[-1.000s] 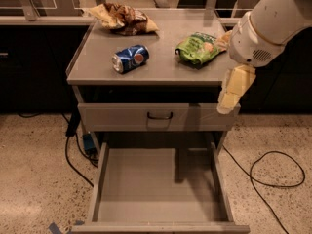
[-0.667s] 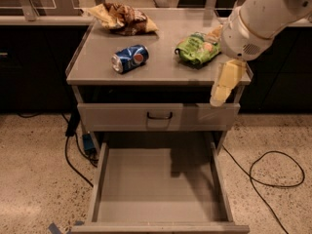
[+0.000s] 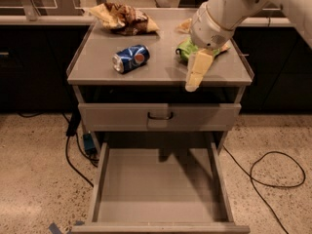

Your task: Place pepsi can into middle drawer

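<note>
The pepsi can (image 3: 130, 58) lies on its side on the grey cabinet top (image 3: 97, 62), left of centre. The middle drawer (image 3: 156, 189) is pulled out wide below, its flat floor bare. My gripper (image 3: 196, 74) hangs from the white arm over the front right part of the cabinet top, to the right of the can and apart from it, just in front of the green snack bag (image 3: 184, 48). It holds nothing that I can see.
A brown-and-yellow snack bag (image 3: 124, 17) lies at the back left of the top. A shut drawer front with a dark handle (image 3: 160, 116) sits above the open drawer. Black cables (image 3: 273, 172) lie on the speckled floor at both sides.
My arm and gripper have moved left, from beside the cabinet's right front corner to over its top, closer to the can. The can and bags have not moved.
</note>
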Robot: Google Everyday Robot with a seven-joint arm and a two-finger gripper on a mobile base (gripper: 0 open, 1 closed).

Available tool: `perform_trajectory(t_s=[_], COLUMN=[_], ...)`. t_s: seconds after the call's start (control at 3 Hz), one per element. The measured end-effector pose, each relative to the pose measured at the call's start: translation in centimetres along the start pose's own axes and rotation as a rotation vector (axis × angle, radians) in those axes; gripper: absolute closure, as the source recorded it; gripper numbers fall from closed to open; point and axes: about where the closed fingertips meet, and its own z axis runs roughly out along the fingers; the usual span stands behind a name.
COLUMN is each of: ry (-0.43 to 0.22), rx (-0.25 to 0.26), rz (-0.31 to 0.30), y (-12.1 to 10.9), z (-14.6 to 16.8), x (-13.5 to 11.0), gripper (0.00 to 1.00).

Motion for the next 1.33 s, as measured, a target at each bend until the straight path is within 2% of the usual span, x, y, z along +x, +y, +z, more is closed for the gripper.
perform_trajectory(t_s=[0.67,1.0,1.33], ry=[-0.145,-0.198,-0.204], rx=[-0.022,-0.022,-0.026], rz=[-0.099,-0.127,-0.141], y=[-4.1,-5.4,-5.6], z=[5.6,7.5,8.1], x=[-6.1,-9.1,-9.0], gripper=[0.00,0.00,0.00])
